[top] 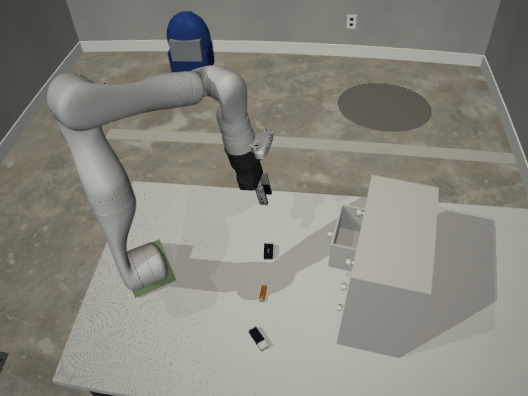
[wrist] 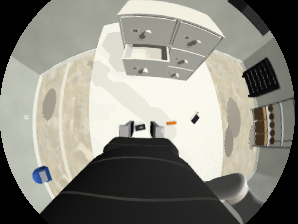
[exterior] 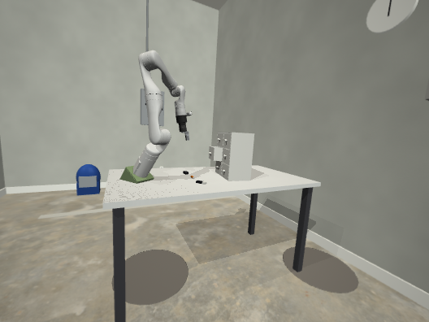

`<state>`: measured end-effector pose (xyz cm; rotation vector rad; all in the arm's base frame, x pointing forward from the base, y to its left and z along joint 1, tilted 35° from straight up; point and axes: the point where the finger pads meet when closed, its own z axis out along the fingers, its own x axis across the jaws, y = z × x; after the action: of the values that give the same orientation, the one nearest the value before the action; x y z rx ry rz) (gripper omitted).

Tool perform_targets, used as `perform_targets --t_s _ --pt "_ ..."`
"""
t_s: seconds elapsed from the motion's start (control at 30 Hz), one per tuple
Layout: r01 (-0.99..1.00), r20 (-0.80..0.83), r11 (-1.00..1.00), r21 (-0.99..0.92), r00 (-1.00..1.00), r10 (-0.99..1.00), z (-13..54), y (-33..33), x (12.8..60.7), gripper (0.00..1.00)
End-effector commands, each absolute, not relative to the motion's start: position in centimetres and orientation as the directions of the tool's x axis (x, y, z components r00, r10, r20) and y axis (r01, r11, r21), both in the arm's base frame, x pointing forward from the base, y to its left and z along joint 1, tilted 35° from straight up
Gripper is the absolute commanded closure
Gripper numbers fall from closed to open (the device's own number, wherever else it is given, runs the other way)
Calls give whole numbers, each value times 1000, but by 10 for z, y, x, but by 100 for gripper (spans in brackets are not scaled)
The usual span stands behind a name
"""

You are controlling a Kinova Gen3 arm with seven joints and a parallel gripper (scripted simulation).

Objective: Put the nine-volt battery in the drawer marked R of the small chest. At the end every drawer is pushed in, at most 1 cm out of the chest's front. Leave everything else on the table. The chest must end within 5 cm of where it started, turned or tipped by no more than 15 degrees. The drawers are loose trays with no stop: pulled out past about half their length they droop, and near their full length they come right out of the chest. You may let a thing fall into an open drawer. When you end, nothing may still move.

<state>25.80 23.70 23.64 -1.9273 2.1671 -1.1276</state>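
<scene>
A small black rectangular block [top: 269,251], which looks like the nine-volt battery, lies flat on the white table. It also shows in the wrist view [wrist: 140,127], seen between the fingertips far below. My gripper [top: 262,196] hangs high above the table, pointing down, behind and above this block. It is open and empty, as the wrist view [wrist: 141,129] shows. The small chest [top: 395,232] stands at the right. One of its drawers [top: 346,235] is pulled out and looks empty. I cannot read the drawer marks.
An orange cylinder cell [top: 263,293] and a black-and-white block [top: 260,338] lie nearer the table's front. The arm's green base [top: 155,277] is at the left. The chest's other drawers [top: 344,296] are pushed in, with small knobs.
</scene>
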Motion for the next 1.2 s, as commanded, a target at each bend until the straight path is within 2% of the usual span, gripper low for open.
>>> perform_targets --t_s 0.0,0.33,1.17 --pt "-875 411 15 -484 -242 -879 241 241 261 33" --pt "-914 409 64 -401 -241 -880 246 246 252 33" --pt "-915 409 66 -397 -241 -880 246 246 252 33"
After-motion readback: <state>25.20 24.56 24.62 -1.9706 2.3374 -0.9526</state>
